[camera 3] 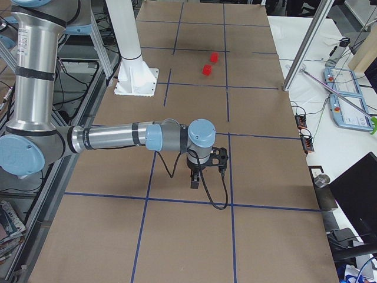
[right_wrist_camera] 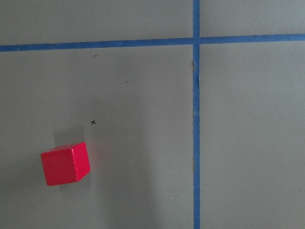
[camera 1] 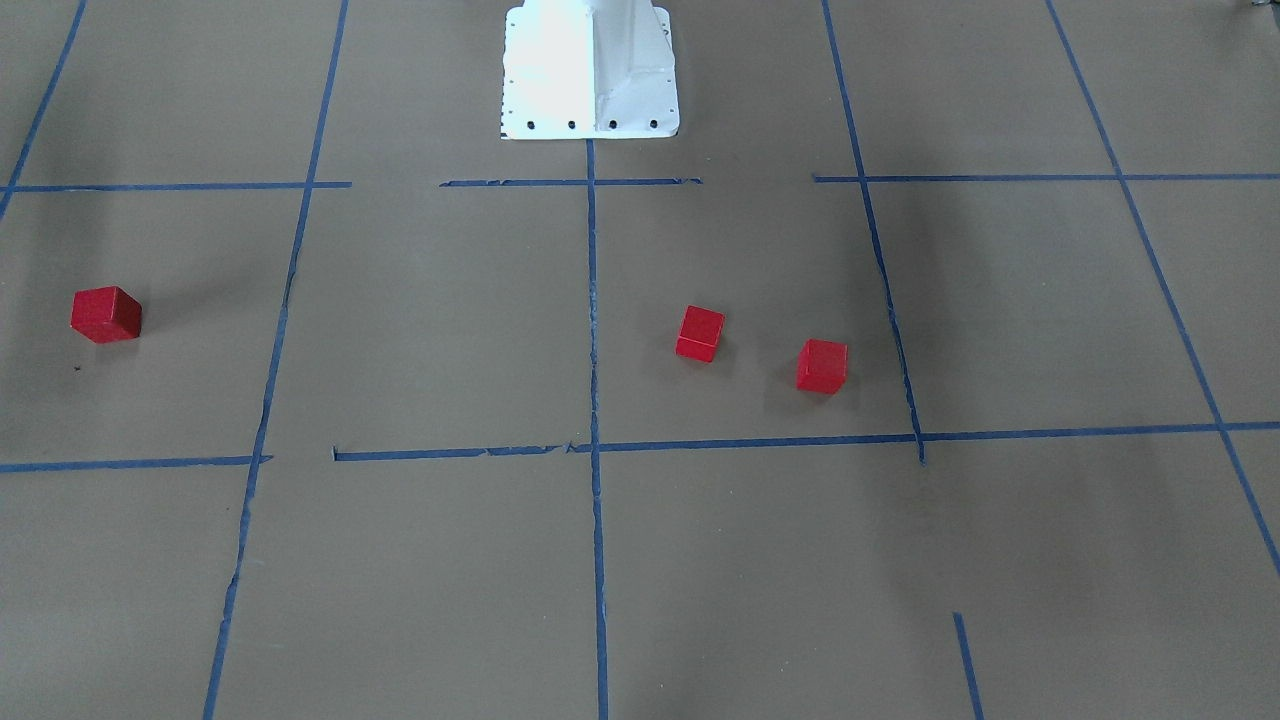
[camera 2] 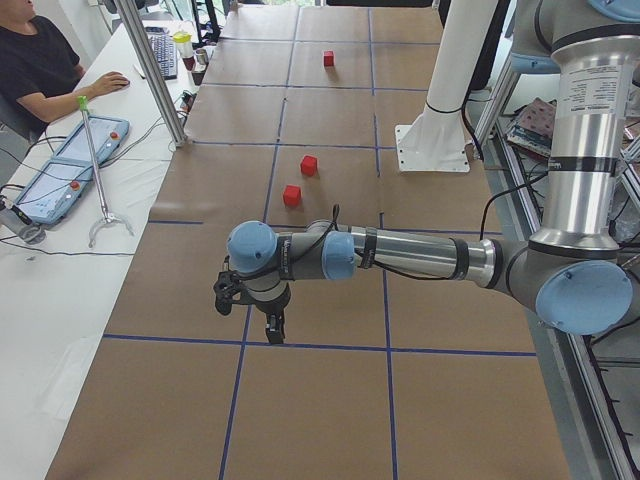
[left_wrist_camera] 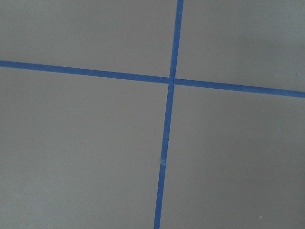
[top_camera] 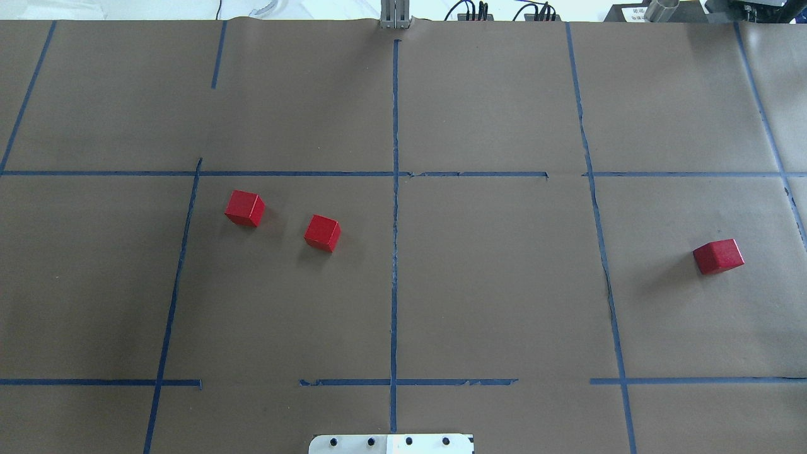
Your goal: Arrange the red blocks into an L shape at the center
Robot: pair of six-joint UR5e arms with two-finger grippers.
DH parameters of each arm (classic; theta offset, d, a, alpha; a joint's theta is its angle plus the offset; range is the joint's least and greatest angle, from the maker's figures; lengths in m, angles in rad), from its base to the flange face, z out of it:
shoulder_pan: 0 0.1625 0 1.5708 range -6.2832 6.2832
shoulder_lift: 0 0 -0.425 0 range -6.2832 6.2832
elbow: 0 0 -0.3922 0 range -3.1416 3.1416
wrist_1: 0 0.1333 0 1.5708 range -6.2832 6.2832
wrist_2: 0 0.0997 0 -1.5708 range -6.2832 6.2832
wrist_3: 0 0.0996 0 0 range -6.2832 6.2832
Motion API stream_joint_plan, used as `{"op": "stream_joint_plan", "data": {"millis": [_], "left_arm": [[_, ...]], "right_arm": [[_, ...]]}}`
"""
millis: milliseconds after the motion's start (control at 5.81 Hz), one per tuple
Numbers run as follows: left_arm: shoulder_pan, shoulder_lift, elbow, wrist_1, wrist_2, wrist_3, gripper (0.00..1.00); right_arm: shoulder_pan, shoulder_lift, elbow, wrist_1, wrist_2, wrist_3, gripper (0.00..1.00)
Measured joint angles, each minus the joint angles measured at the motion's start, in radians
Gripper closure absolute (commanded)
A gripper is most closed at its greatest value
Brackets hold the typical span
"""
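Overhead exterior: blocks [top_camera: 322, 233] scattered, none touching.
Two sit left of center [top_camera: 410, 271], third block [top_camera: 719, 256] far right past the tape [top_camera: 599, 252]; left gripper [camera 2: 272, 328] and right gripper [camera 3: 194, 181]: can't tell the jaws.

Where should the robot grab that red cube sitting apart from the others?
Probably from above, pinching two opposite side faces of the lone red cube. It sits flat but askew to the tape lines, so the grip should turn to match.

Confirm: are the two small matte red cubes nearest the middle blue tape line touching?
Apart. The overhead view shows bare brown paper between the inner red cube and the outer red cube.
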Motion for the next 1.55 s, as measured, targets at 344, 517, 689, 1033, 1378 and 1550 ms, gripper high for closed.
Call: {"op": "stream_joint_plan", "data": {"millis": [344,517,689,1033,1378,1550], "left_arm": [[0.002,0.008,-0.011,-0.044,-0.004,-0.002,0.00],[0.011,0.010,-0.011,-0.072,-0.005,-0.002,0.00],[0.023,0.011,-0.010,-0.108,-0.006,-0.003,0.00],[0.030,0.012,-0.009,-0.134,-0.006,-0.005,0.00],[0.031,0.011,-0.010,-0.135,-0.006,-0.005,0.00],[0.031,0.011,-0.010,-0.136,-0.006,-0.005,0.00]], "right_arm": [[-0.041,0.001,-0.001,0.039,0.004,0.005,0.00],[-0.086,0.000,-0.002,0.098,0.006,0.007,0.00],[-0.147,0.007,-0.001,0.140,0.006,0.020,0.00],[-0.281,0.021,-0.001,0.243,-0.015,0.130,0.00],[-0.378,0.015,-0.005,0.378,-0.067,0.315,0.01],[-0.419,0.014,-0.008,0.425,-0.081,0.422,0.01]]}}
